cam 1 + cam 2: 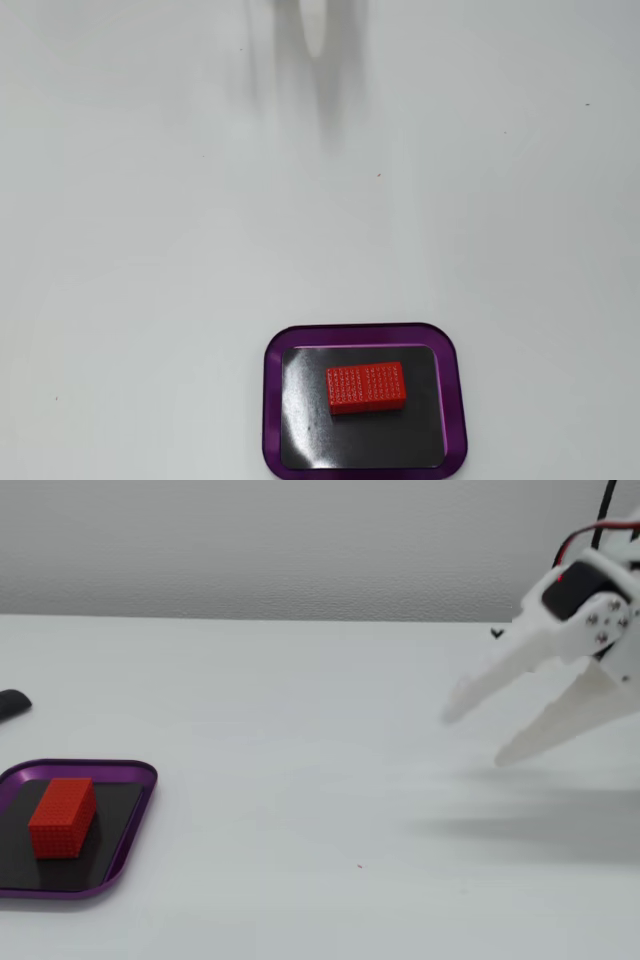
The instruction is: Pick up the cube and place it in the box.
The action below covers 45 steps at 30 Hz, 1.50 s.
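Observation:
The red cube [366, 387] lies flat on the black inside of the purple-rimmed box [274, 400] at the bottom of a fixed view. In both fixed views it rests in the box, the cube [62, 817] near the box's [130, 775] middle. My white gripper [473, 735] hangs above the table at the right of a fixed view, far from the box, its two fingers spread open and empty. In the top-down fixed view only a fingertip of the gripper and its shadow show at the top edge.
A white table [150, 250] fills both fixed views. A small dark object [12, 703] lies at the left edge beyond the box. A grey wall runs along the table's far edge.

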Tool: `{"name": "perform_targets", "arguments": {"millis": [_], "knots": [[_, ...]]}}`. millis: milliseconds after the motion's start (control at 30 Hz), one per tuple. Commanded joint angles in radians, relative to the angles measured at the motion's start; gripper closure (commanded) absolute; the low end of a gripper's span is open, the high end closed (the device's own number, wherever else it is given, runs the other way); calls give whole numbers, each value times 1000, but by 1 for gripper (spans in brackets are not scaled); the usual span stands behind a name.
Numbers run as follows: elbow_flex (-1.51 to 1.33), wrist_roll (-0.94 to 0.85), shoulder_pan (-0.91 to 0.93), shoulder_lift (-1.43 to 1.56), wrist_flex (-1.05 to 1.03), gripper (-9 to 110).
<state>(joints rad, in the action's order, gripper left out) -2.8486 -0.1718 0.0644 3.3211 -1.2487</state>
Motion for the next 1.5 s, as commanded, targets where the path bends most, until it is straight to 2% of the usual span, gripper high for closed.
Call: {"name": "perform_targets", "arguments": {"millis": [0,100,300,467,1467], "knots": [[-92,94,0,15,18,84],[-112,207,0,15,18,84],[-155,213,2,15,18,86],[-167,212,2,15,14,103],[-169,215,-5,15,3,102]]}}
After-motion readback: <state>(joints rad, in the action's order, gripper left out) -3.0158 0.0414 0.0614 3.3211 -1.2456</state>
